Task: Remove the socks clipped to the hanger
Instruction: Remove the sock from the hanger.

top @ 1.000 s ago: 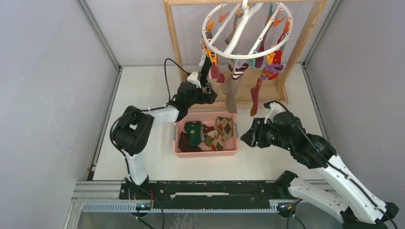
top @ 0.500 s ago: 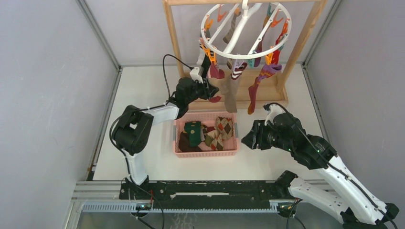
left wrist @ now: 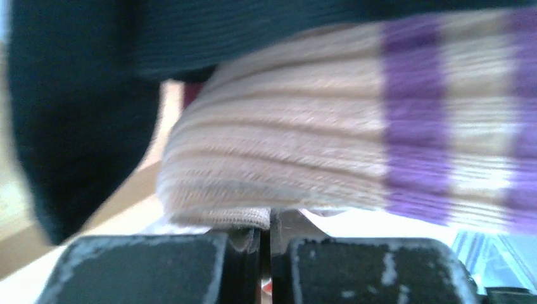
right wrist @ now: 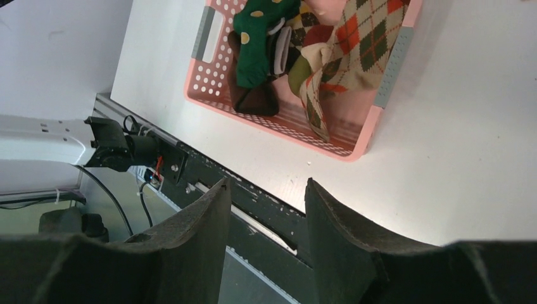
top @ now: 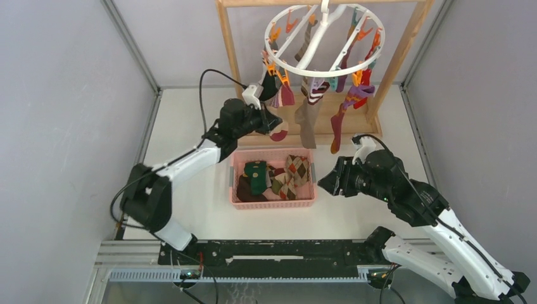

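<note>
Top view first: the hanger [top: 297,71] dangles from the wooden rack [top: 231,50] at the far side of the surface [top: 190,126], and plenty of socks [top: 308,120] hang clipped around its rim. The left arm reaches up and across, and the left end effector [top: 268,119] is pressed in among the socks under the ring's left edge. It sits low on the fabric, well below the clips, presumably so that a downward tug will pop a sock free. The pink basket [top: 272,204] sits right under the hanger and already holds several socks, so it looks like the drop spot. The right end effector [top: 329,180] hangs just beside the basket's right end, out of the way.

Left wrist view: here's the grip! The two black fingers [left wrist: 145,269] meet with barely a slit between them, pinching the middle of a beige ribbed striped sock [left wrist: 297,158] with purple bands. A dark sock [left wrist: 69,126] crowds in beside it but isn't between the fingers. It's a clamp on the middle only, so there's some risk of slipping.

Right wrist view: the fingers [right wrist: 190,234] stand partly apart with nothing between them, looking down past the basket's corner at bare surface. My read is that this arm is simply waiting.
</note>
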`<act>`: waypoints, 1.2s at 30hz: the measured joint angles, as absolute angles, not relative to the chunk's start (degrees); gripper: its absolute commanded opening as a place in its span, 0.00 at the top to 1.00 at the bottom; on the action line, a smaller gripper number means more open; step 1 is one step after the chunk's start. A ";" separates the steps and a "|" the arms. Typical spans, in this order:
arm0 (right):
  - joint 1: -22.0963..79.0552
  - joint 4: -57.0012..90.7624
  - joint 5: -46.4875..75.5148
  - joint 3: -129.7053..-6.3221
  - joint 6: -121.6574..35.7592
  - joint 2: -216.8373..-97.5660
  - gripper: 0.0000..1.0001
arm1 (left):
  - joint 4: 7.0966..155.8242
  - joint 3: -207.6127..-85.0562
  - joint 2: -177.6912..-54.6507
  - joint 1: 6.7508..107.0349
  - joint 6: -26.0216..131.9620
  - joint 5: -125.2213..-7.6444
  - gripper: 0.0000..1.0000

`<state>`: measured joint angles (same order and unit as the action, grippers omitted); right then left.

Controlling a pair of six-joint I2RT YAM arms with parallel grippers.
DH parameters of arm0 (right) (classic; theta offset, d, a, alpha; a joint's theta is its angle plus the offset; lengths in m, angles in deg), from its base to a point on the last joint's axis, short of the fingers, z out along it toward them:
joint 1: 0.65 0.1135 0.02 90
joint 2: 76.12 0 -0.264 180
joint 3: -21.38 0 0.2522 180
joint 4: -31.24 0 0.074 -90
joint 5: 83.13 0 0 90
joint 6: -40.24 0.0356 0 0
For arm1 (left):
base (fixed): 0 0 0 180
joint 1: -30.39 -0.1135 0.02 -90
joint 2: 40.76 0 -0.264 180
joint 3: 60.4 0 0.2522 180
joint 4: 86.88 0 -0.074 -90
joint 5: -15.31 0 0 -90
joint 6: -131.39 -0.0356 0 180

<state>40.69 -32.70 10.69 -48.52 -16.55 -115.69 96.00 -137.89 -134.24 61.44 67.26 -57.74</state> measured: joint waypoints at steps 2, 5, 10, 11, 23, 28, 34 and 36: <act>40.80 -31.76 10.58 -48.58 -16.25 -116.37 0.46 | 90.12 -138.04 -129.54 62.42 66.34 -58.86 1.00; 41.09 -30.47 10.16 -48.63 -15.94 -117.77 0.46 | 82.56 -138.63 -124.12 64.22 65.31 -59.97 1.00; 41.07 -27.63 9.18 -50.29 -15.92 -120.70 0.45 | 65.71 -144.16 -119.77 66.36 64.83 -60.76 1.00; 41.02 -27.41 9.09 -50.79 -15.94 -121.00 0.45 | 63.50 -144.99 -119.70 66.51 64.85 -60.98 1.00; 34.47 -23.78 13.22 -58.79 -17.45 -126.88 0.44 | 43.46 -159.13 -119.57 72.00 66.17 -61.83 1.00; 31.86 -23.71 14.31 -59.71 -18.39 -127.12 0.42 | 38.25 -162.57 -119.57 72.78 67.37 -62.84 1.00; 31.12 -23.71 12.89 -62.40 -20.16 -127.15 0.39 | 31.33 -171.22 -120.09 72.83 68.68 -63.16 1.00; 30.82 -23.58 12.13 -63.88 -20.84 -127.15 0.39 | 29.32 -176.73 -121.08 72.83 69.01 -63.10 1.00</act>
